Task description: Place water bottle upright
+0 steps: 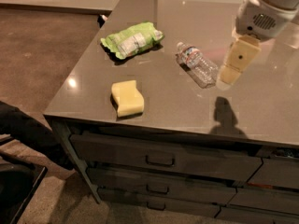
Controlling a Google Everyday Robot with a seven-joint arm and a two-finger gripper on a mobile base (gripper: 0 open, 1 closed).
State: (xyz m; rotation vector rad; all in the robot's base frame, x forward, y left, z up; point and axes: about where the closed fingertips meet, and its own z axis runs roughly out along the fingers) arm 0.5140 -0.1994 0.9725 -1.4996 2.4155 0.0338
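Observation:
The water bottle [196, 64] is small, clear and ribbed, with a white, red and blue label. It lies on its side on the grey counter [173, 101], cap end toward the back left. My gripper [230, 73] hangs from the white arm at the upper right. Its cream-coloured tip sits just right of the bottle's base end and above the counter, casting a shadow [225, 111] in front of it.
A green snack bag [132, 39] lies at the back left of the counter. A yellow sponge [127, 98] lies near the front left edge. Drawers with dark handles [160, 161] run below the counter front. Carpeted floor is on the left.

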